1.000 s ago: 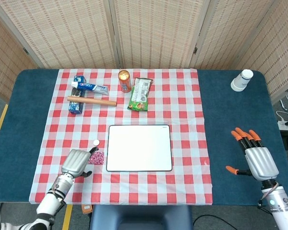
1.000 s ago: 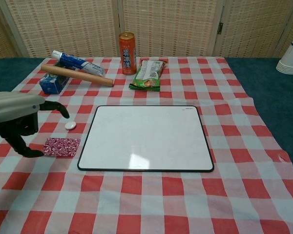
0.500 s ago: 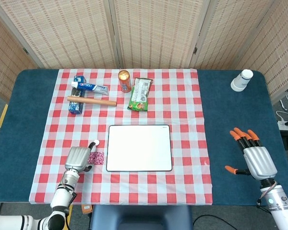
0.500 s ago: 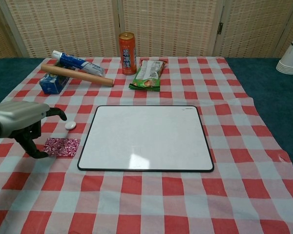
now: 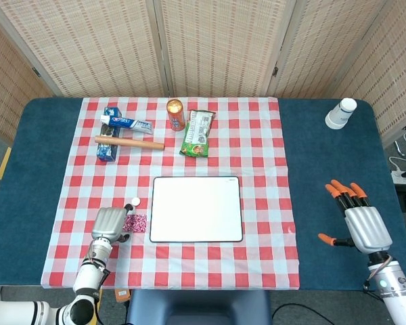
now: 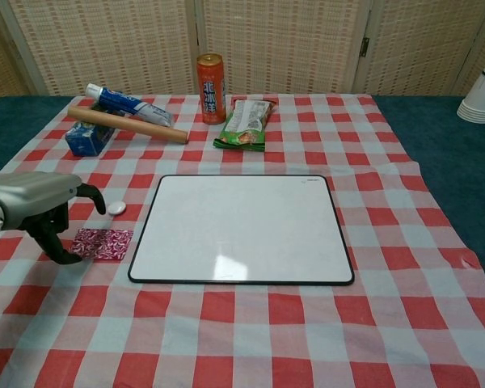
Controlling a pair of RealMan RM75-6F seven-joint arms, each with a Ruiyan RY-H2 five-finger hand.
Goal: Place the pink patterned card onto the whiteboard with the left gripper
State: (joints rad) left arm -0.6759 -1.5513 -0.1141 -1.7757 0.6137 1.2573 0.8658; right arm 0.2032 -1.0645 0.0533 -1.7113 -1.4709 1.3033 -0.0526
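The pink patterned card lies flat on the checked cloth, just off the whiteboard's left edge. The whiteboard is bare, in the middle of the cloth. My left hand hovers low at the card's left side. Its dark fingers curve down to the card's left edge, and it holds nothing. My right hand rests over the blue table at the far right with its fingers spread and nothing in it.
A small white cap sits just beyond the card. At the back stand a toothpaste tube on a blue box, a wooden rolling pin, an orange can and a green snack bag. Paper cups are far right.
My left hand has dropped lower and edged toward the card's left side. The card and my right hand have stayed put.
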